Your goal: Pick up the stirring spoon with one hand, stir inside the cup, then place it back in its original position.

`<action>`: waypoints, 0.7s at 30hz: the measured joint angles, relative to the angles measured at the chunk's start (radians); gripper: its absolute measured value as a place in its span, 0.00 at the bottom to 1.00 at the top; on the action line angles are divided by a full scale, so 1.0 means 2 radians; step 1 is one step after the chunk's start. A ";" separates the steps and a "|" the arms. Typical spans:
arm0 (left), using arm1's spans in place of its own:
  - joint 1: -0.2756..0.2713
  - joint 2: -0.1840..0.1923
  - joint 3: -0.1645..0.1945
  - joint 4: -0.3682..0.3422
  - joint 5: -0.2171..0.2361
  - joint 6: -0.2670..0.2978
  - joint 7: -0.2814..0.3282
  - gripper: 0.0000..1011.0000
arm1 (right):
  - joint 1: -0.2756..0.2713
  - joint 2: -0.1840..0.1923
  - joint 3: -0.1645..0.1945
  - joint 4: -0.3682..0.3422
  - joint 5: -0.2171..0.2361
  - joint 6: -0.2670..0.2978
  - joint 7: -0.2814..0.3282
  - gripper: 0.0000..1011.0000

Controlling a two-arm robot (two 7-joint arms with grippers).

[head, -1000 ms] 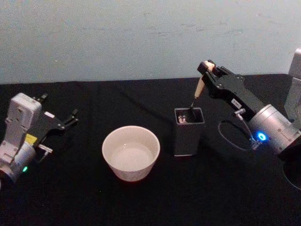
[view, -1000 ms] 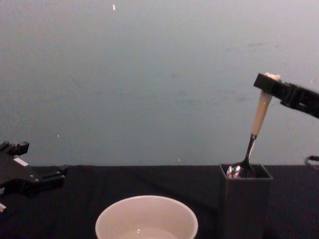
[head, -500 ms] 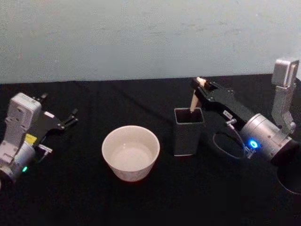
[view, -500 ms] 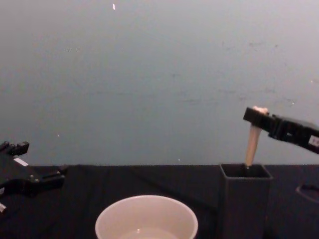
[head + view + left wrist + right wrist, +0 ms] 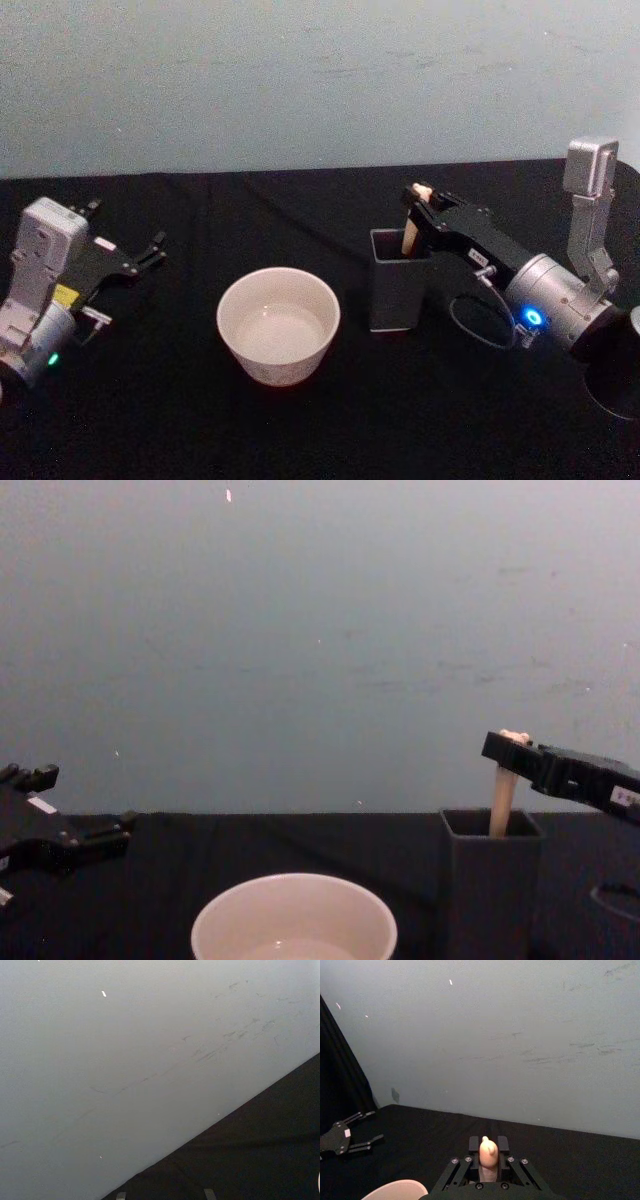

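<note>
The holder (image 5: pixel 400 290) stands on the black table (image 5: pixel 300 430) at 3 o'clock from the cup (image 5: pixel 278 368), close by but not touching. The spoon (image 5: pixel 408 238) is in the holder, near the middle of its mouth. Only the cream handle shows, since the holder's walls hide the stem and bowl. The right gripper (image 5: pixel 420 196) reaches in from 4 o'clock, low over the holder. It is clamped on the handle's top end, just under the bear head. A black cable loop (image 5: pixel 470 322) hangs from that arm. The left gripper (image 5: pixel 126 222) sits parked near 9 o'clock from the cup, well apart, its fingers spread and empty.

From the side, the chest view shows the spoon (image 5: pixel 500 802) rising out of the holder (image 5: pixel 490 890) and leaning slightly towards 1 o'clock. The right gripper (image 5: pixel 512 744) is level there, and the cup (image 5: pixel 292 882) is lower than the holder. The right wrist view shows the bear head (image 5: pixel 488 1152) pinched between two black fingers (image 5: pixel 474 1146). The cup's rim (image 5: pixel 395 1189) and the left gripper (image 5: pixel 370 1126) lie farther off. A pale wall (image 5: pixel 125 1035) backs the table in the left wrist view.
</note>
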 joint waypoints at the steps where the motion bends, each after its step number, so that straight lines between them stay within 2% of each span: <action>1: 0.000 0.000 0.000 0.000 0.000 0.000 0.000 0.99 | 0.000 0.000 0.000 0.000 -0.001 0.000 -0.001 0.21; 21: 0.000 0.000 0.000 0.000 0.000 0.000 0.000 0.99 | 0.000 -0.001 0.000 0.000 -0.004 0.002 -0.005 0.21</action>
